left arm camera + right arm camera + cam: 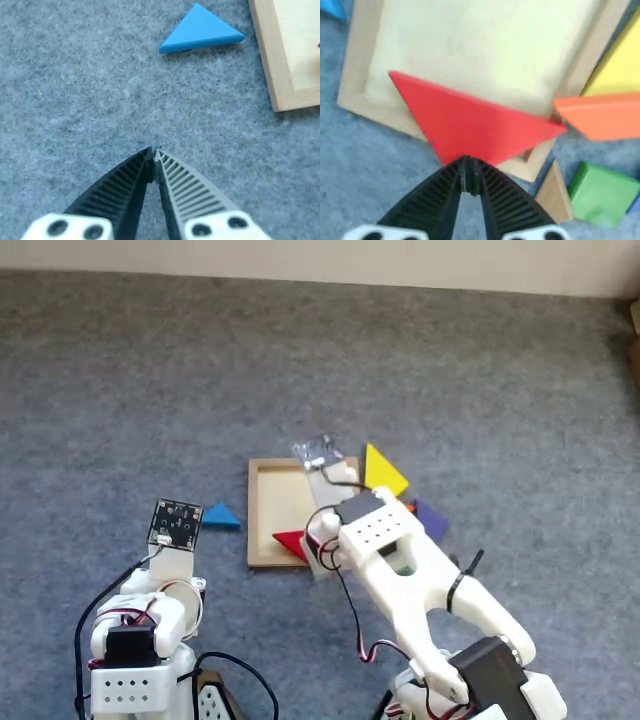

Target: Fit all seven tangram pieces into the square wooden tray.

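Right gripper (468,172) fingers (437,200) are clenched on a corner of the red triangle (470,127), which lies across the tray (360,95) rim at 6 o'clock. That wrist view adds an orange piece (600,117) and a green piece (602,195). Left gripper (154,152) is clenched empty. The blue triangle (220,517) lies on the bench (120,390) at the tray's 9 o'clock.

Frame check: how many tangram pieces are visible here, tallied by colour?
red piece: 1
blue piece: 1
yellow piece: 1
orange piece: 1
green piece: 1
purple piece: 1
plain wood piece: 1
Total: 7
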`<action>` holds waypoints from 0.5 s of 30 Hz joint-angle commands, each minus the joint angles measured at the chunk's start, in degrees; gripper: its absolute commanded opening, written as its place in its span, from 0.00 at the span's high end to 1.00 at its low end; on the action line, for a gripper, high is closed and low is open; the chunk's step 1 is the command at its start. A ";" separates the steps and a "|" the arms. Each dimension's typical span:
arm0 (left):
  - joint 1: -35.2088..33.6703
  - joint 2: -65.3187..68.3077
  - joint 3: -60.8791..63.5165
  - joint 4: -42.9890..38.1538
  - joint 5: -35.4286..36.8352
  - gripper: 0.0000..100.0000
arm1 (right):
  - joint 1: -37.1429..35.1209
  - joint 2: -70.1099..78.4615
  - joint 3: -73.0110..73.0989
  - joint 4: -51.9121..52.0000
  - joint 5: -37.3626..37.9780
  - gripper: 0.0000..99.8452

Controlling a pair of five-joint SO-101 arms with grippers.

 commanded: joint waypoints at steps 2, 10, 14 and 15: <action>-0.22 -1.63 1.19 0.18 0.53 0.96 | 1.01 0.04 -3.82 -8.13 -0.62 1.00; -0.22 -1.63 1.19 0.18 0.53 0.96 | 1.01 -0.66 -4.26 -6.55 -0.62 1.00; -0.22 -1.63 1.19 0.18 0.53 0.96 | 1.01 -0.66 -7.60 0.84 -0.62 1.00; -0.22 -1.63 1.19 0.18 0.53 0.96 | 1.01 -0.66 -8.66 2.95 -0.62 1.00</action>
